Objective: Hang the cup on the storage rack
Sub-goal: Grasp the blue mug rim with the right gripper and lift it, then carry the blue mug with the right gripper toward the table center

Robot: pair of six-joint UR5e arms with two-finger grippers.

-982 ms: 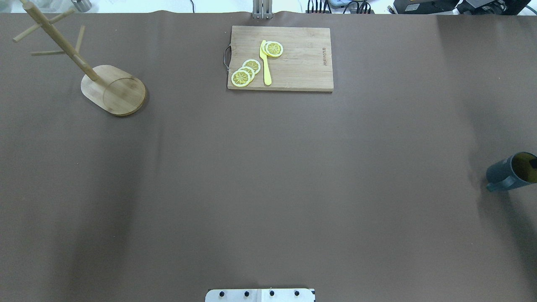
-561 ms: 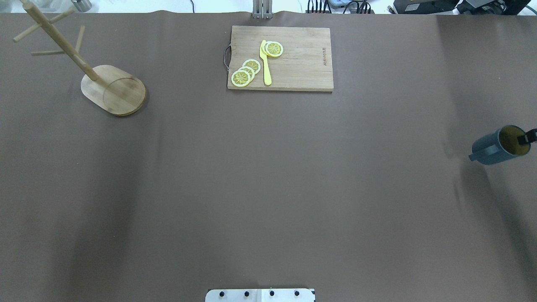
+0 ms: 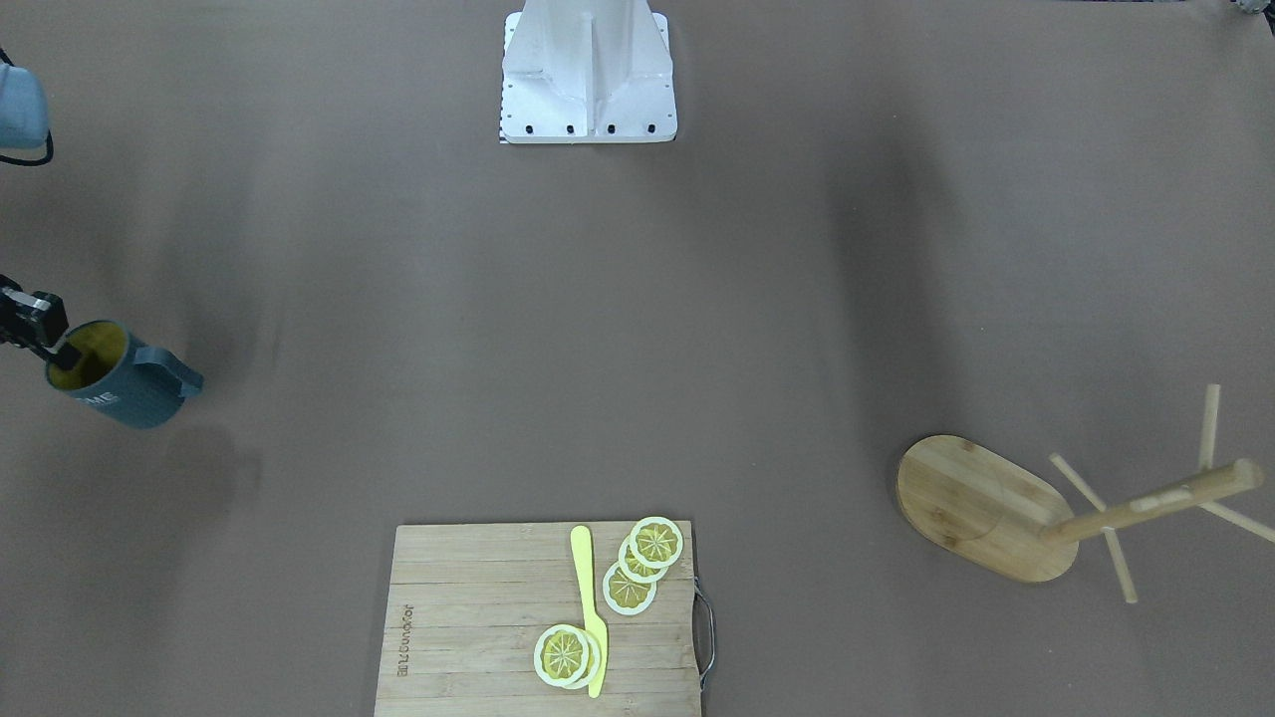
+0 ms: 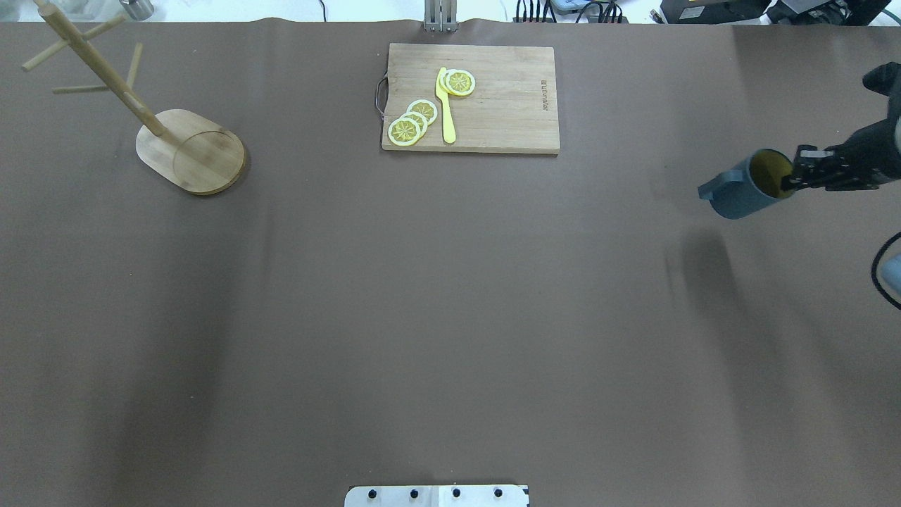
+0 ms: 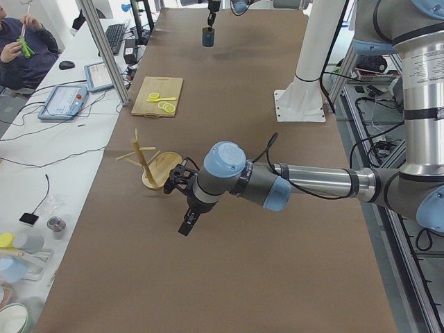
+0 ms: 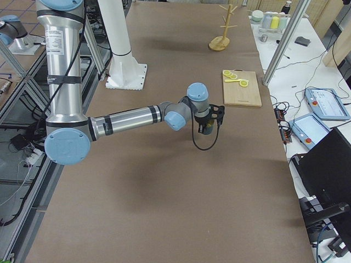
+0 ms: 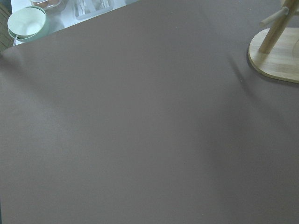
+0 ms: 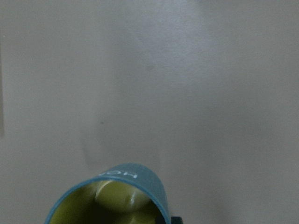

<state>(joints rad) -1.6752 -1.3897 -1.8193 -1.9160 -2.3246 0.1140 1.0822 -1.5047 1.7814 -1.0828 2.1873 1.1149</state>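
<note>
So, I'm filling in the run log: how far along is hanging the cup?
Done: the grasp and lift. The right gripper pinches the cup by its rim, and it hangs above the table, its shadow apart from it. In hand: the carry, with the cup at the table's right side. Left: crossing to the storage rack at the far left and hooking the handle on a peg; every peg is bare.

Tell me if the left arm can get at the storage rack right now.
Probably yes. The left gripper hangs close beside the storage rack, with only bare table between them. The cup, held by the right gripper, and the cutting board are well away.
</note>
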